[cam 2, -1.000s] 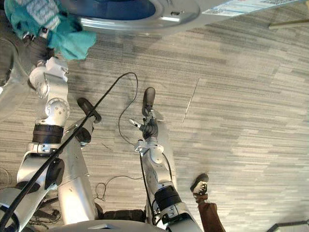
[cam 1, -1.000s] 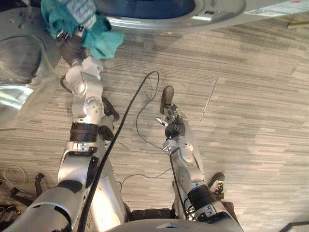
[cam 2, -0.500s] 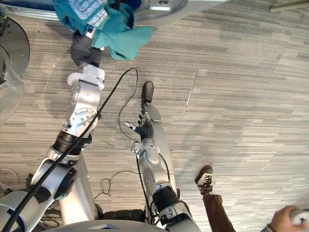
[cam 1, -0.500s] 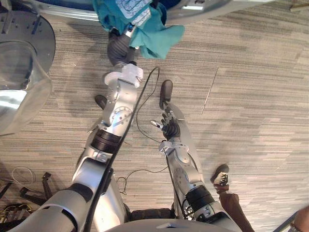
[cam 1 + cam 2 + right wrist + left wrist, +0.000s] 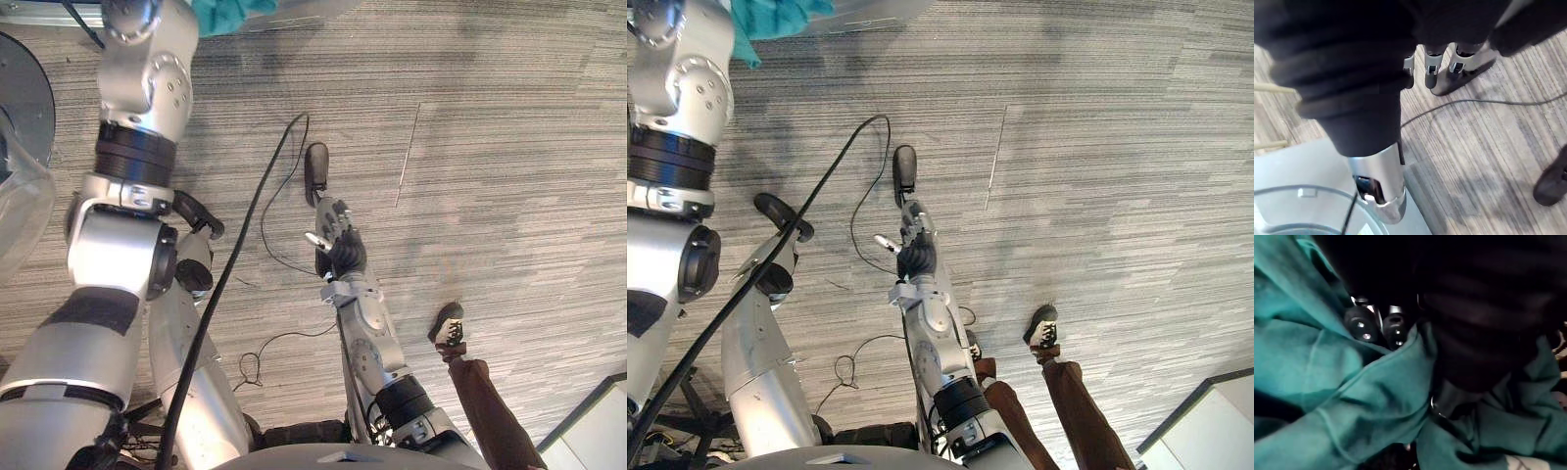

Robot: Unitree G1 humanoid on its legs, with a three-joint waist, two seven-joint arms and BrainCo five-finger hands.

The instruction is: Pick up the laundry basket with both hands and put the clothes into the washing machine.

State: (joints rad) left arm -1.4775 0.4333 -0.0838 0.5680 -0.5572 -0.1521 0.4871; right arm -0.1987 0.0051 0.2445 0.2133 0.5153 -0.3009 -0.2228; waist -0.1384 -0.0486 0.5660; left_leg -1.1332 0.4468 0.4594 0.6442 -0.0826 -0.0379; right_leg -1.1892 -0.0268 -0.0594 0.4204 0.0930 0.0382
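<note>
The clothes (image 5: 1327, 382) are teal, the carpet (image 5: 509, 147) grey with fine streaks, a person's trouser leg (image 5: 492, 411) brown.

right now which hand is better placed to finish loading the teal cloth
Left. The left hand is curled in the crumpled teal cloth, raised high; the right hand hangs open and empty above the grey striped floor.

Head stereo pair, two wrist cameras.
Both eye views look steeply down, sharing the floor (image 5: 509, 147) and right hand (image 5: 336, 245); left wrist view sits hard against teal cloth (image 5: 1327, 382); right wrist view faces the floor along its hand.
</note>
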